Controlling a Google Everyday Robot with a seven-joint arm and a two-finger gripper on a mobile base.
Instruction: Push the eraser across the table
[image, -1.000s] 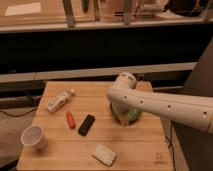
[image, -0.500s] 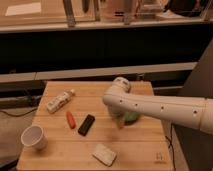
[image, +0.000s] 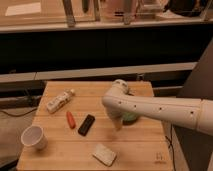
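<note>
The eraser (image: 86, 124), a small flat black bar, lies on the light wooden table (image: 140, 150) a little left of centre. My white arm reaches in from the right and bends downward near the middle of the table. Its gripper (image: 118, 123) hangs well above the tabletop, a short way right of the eraser and apart from it. The gripper looks open with nothing in it.
A green bowl (image: 132, 118) sits partly hidden behind the arm. An orange-red carrot-like piece (image: 70, 119) lies just left of the eraser. There is a white cup (image: 34, 137) front left, a white-grey pad (image: 104, 154) in front, and a wrapped packet (image: 60, 100) back left.
The arm has swung left and lowered, bringing the gripper off the bowl's side toward the table's middle. The eraser and the other objects have stayed in place.
</note>
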